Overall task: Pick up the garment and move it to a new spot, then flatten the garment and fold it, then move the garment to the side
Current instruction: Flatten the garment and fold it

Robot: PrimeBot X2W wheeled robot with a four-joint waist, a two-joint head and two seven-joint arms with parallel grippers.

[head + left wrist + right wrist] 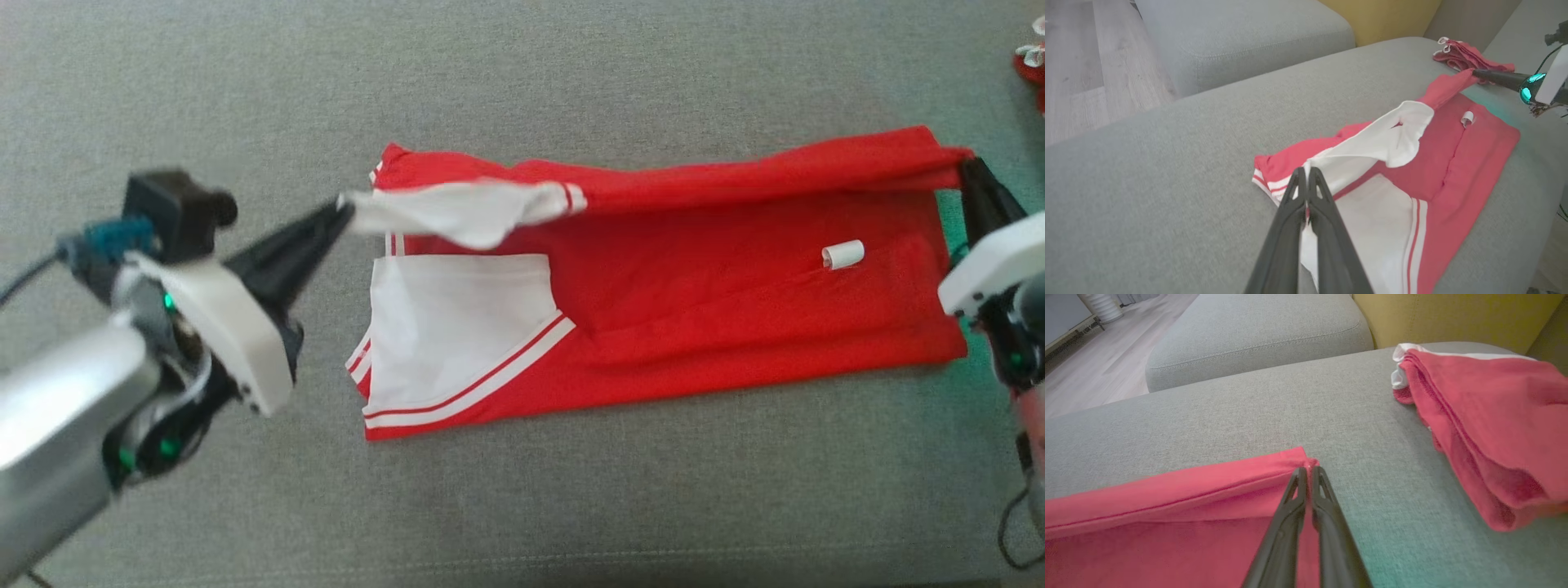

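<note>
Lying across the middle of the grey sofa cushion (522, 506), the red and white garment (694, 310) stretches sideways, its hem toward the cushion's right edge. The left end effector (343, 211) is clamped tight on the tip of a white sleeve (457, 214), holding it raised above the other sleeve, which lies flat. The right end effector (967, 167) is pinched closed on the garment's far hem corner, lifting that long edge off the cushion. A small white label (842, 254) sits on the red cloth. A folded red pile (1486, 416) rests near the cushion's far right corner.
</note>
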